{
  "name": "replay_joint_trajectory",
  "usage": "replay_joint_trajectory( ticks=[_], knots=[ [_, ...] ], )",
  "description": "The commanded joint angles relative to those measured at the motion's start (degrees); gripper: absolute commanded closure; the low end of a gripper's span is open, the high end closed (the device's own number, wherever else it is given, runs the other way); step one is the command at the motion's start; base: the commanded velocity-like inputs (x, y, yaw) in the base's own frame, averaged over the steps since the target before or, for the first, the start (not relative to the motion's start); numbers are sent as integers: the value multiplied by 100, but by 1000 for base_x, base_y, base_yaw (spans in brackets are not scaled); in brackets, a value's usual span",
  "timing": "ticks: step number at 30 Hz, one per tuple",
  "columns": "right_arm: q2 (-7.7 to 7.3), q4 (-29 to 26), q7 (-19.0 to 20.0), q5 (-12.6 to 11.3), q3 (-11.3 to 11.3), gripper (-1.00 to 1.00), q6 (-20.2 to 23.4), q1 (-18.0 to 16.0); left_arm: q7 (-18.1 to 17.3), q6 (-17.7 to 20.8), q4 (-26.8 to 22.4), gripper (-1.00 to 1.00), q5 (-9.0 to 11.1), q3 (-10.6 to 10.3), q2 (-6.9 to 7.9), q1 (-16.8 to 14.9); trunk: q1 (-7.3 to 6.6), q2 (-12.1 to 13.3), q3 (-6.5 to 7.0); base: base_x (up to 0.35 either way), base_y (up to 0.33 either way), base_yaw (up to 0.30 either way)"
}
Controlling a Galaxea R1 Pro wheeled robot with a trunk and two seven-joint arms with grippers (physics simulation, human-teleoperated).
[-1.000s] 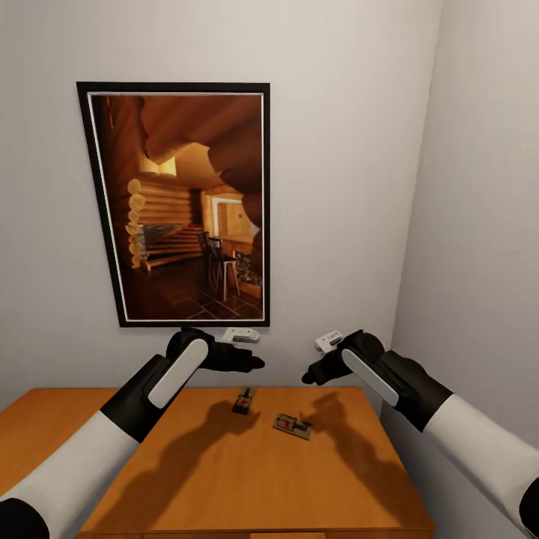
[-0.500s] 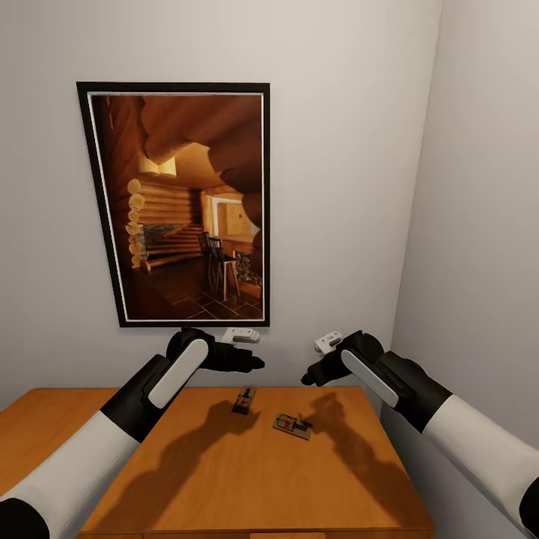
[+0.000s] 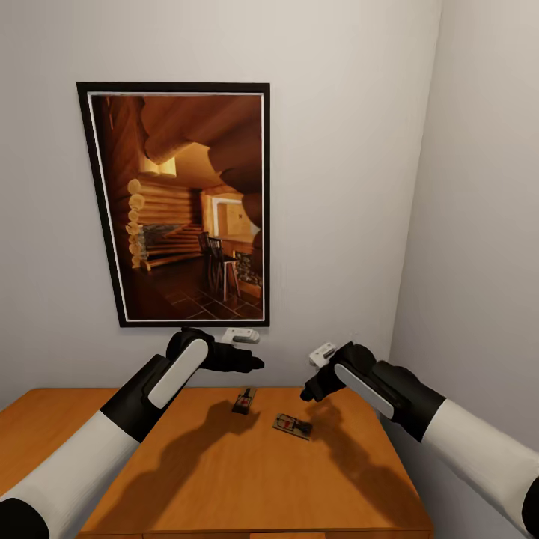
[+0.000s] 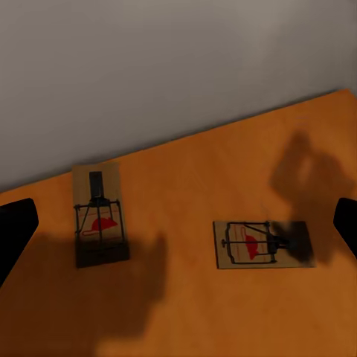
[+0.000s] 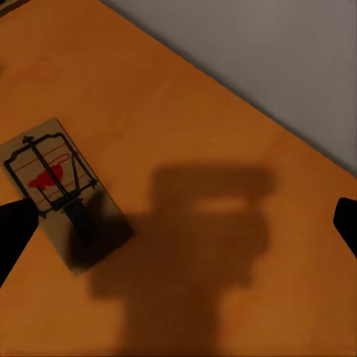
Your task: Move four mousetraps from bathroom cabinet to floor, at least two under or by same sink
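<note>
A large framed picture (image 3: 174,203) of a log cabin hangs on the wall above the cabinet (image 3: 224,479). Two mousetraps lie apart on the cabinet's flat top: one (image 3: 243,400) near the wall, the other (image 3: 293,427) just right of it. The left gripper (image 3: 253,364) and the right gripper (image 3: 307,393) hover above them, both wide open, holding nothing.

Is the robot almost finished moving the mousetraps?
Not nearly. Two mousetraps lie on the cabinet top; none is on any floor in view. The left gripper and right gripper hover open above them, holding nothing. Grabbing and carrying are left.
</note>
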Motion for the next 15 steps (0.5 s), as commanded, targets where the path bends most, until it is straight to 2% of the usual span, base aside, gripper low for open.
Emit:
replay_joint_trajectory(
  ticks=[1,15],
  knots=[
    [-7,-3,-47,-56,41,-100,8,-10,60,4,-6,-100,60,-14,5,-8,1,-7,-9,0,0,0],
    [-16,15,102,-85,146,-100,8,2,55,4,-4,-100,60,-7,5,-8,1,-7,-9,0,0,0]
  ],
)
